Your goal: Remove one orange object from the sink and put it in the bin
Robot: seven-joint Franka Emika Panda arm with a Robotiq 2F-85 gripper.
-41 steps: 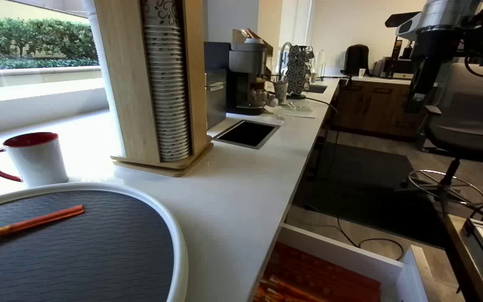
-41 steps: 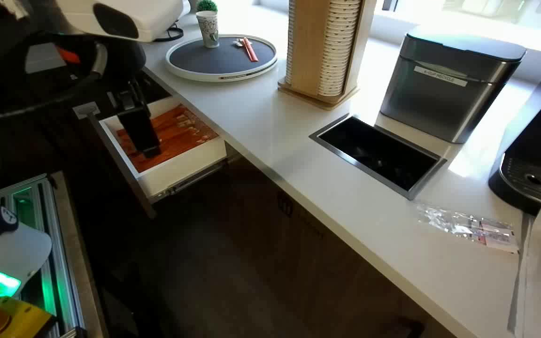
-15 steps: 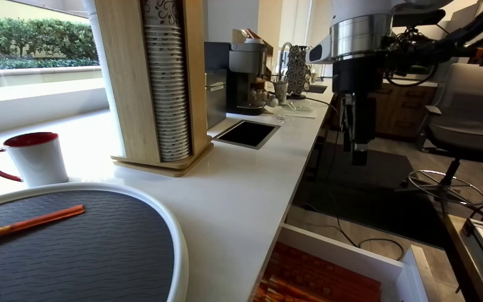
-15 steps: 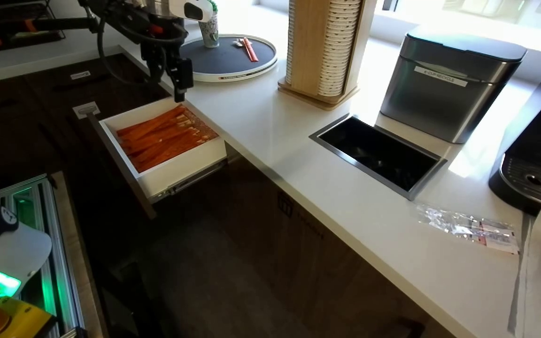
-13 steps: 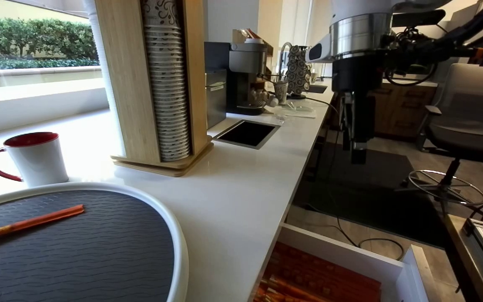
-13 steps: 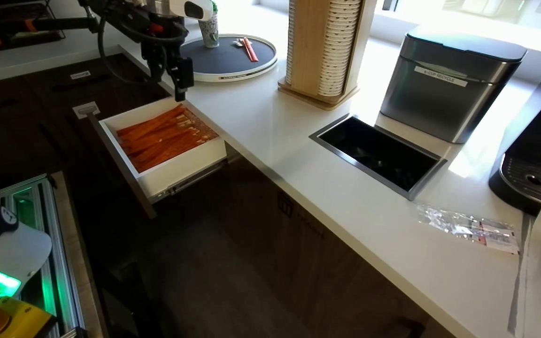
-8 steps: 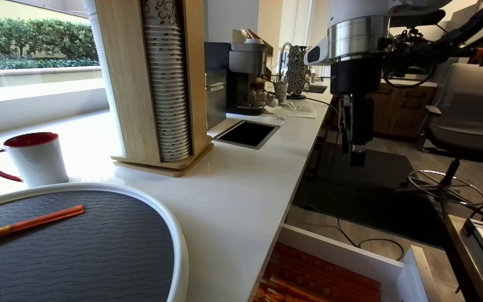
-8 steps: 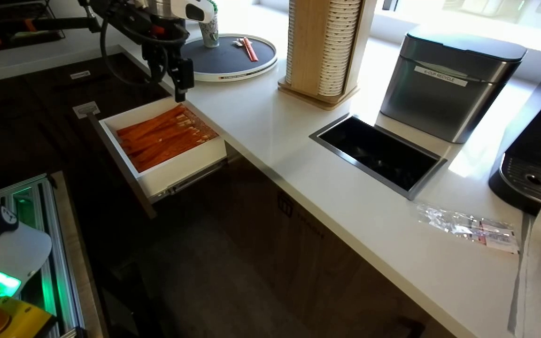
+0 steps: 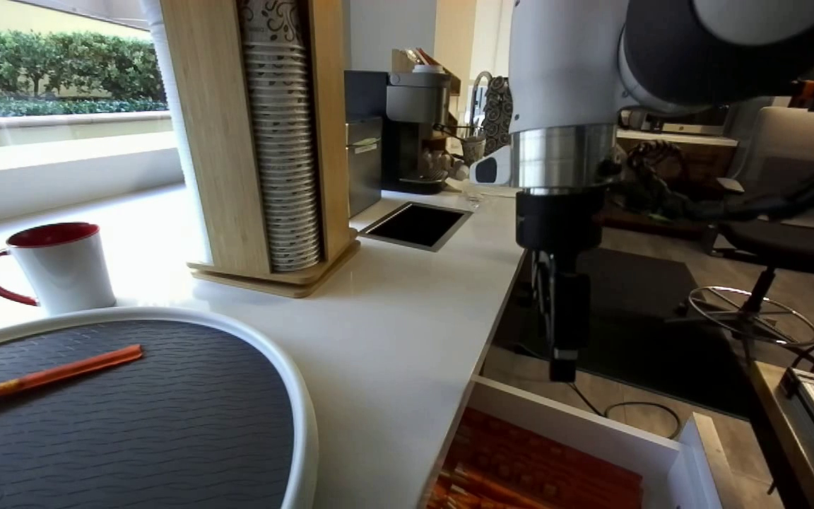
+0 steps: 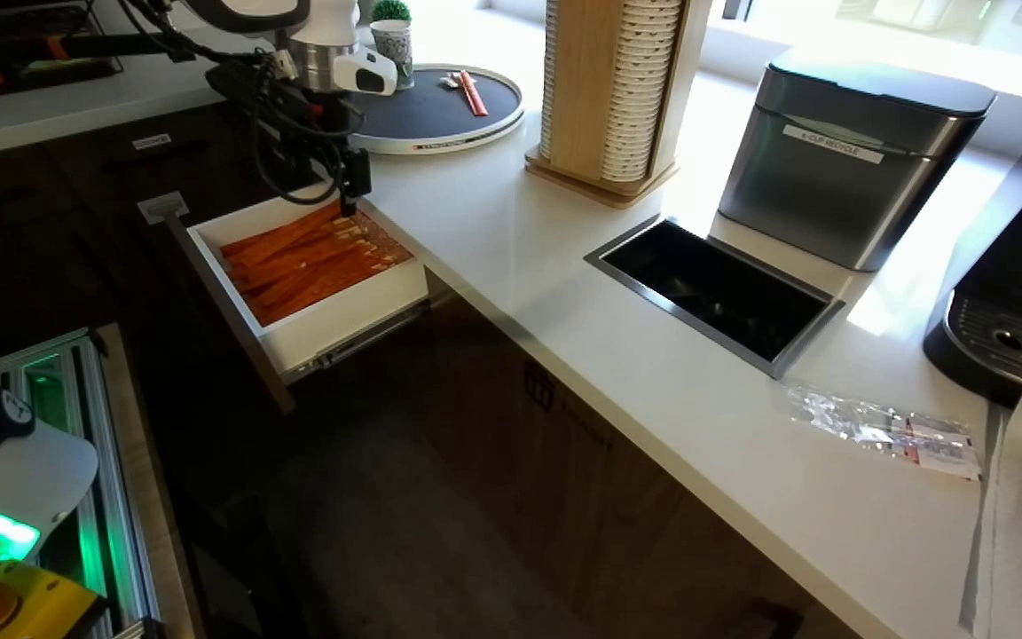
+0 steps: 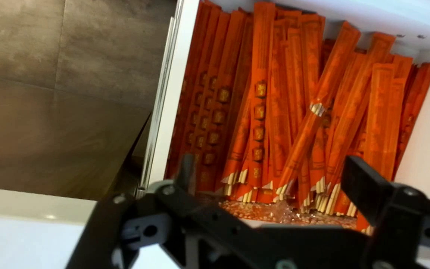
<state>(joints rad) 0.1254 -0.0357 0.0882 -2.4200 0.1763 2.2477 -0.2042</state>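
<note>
Several long flat orange strips, paper-wrapped chopsticks (image 11: 259,86), lie side by side in an open white drawer (image 11: 429,123). The strips (image 10: 298,262) and the drawer (image 10: 342,318) also show in an exterior view. My gripper (image 11: 270,173) is open and empty, with its fingers apart above the strips' counter-side ends. In both exterior views the gripper (image 9: 562,367) (image 10: 349,206) points down and hangs above the drawer, apart from the strips. A rectangular recessed basin (image 10: 680,313) with a metal rim and dark inside is sunk in the white countertop. A metal bin (image 10: 821,195) labelled K-CUP RECYCLE stands behind it.
The countertop edge (image 10: 511,324) runs beside the drawer. A round dark tray (image 10: 404,114) carries a paper cup and an orange-red stick (image 10: 473,93). A wooden cup tower (image 10: 582,98) stands on the counter. Clear plastic packaging (image 10: 884,430) and a coffee machine (image 10: 1021,328) are farther along.
My gripper has come over and down toward the drawer, lowering further in the last half second. The strips, drawer and counter items look unmoved.
</note>
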